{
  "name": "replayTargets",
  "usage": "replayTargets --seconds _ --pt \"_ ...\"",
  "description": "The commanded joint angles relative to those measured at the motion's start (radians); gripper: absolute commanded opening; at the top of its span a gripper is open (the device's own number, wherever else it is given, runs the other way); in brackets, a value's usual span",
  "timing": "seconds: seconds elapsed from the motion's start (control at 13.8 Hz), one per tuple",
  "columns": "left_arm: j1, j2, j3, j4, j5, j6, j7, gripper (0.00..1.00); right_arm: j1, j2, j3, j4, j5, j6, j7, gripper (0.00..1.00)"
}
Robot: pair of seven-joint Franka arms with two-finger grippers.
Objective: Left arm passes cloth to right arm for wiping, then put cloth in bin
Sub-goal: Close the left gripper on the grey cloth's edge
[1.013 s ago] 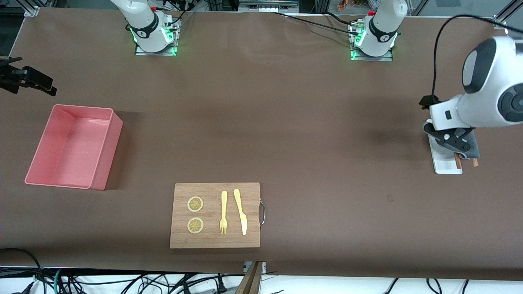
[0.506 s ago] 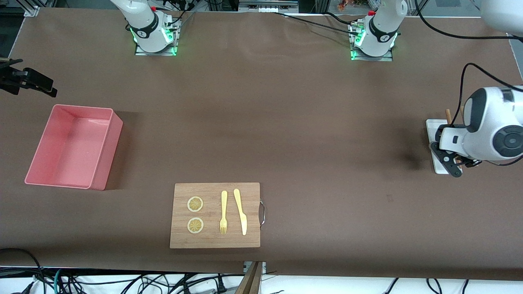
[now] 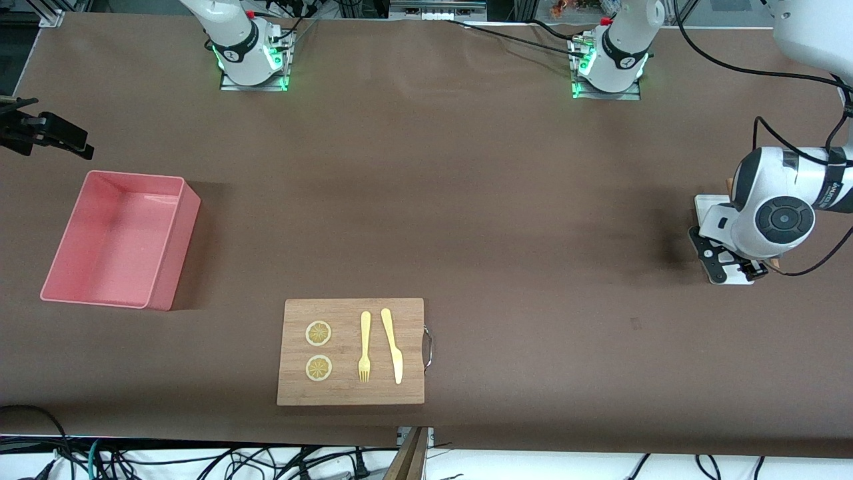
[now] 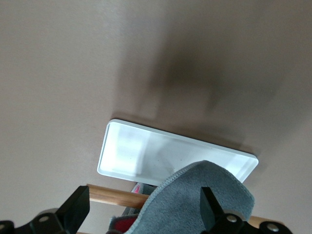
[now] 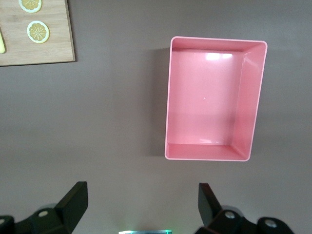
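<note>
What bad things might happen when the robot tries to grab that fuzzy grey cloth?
The left gripper has open jaws around the cloth, which lies partly on the white tray and over a wooden stick. Closing might pinch the stick too, or lifting might drag the tray along. The right gripper waits high over the table by the bin, so the handover needs a long carry; a loose grip might drop the cloth.

You have two white arms with black joints. Each base wears a black band with a small round white mark and sits on a plate glowing green, a red fitting close by. The left arm has a round dark joint cap ringed in concentric circles, a boxy white wrist, a black strap with what looks like white lettering, and looping black cables. Both grippers have black fingers with pale screw heads.
</note>
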Motion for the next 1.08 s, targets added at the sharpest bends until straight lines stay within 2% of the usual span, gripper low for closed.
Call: replayTargets --seconds 0.0,0.22,0.43,0.51,0.58,0.8,1.01 --pt "0.022 -0.032 -0.006 -0.043 0.027 0.017 0.069 0.91 0.002 0.004 0.002 0.004 0.005 0.004 0.016 1.00" --pt "0.040 -0.025 -0.008 -0.051 0.027 0.030 0.071 0.86 0.004 -0.001 0.002 0.001 0.008 0.034 0.016 1.00" --pt "0.042 -0.025 -0.006 -0.056 0.027 0.029 0.073 0.70 0.005 0.019 0.003 -0.045 -0.002 0.039 0.018 1.00" --pt "0.042 -0.023 -0.006 -0.056 0.027 0.023 0.074 0.57 0.004 0.019 0.003 -0.068 -0.009 0.037 0.016 1.00" --pt "0.042 -0.025 -0.006 -0.056 0.027 0.020 0.079 0.50 0.002 0.016 0.003 -0.082 -0.010 0.039 0.016 1.00" --pt "0.042 -0.023 -0.005 -0.054 0.036 0.021 0.093 0.50 0.002 0.027 0.003 -0.082 -0.012 0.059 0.015 1.00" --pt "0.045 -0.022 -0.002 -0.051 0.042 0.023 0.093 0.56 0.002 0.050 0.029 -0.080 -0.007 0.060 0.031 1.00"
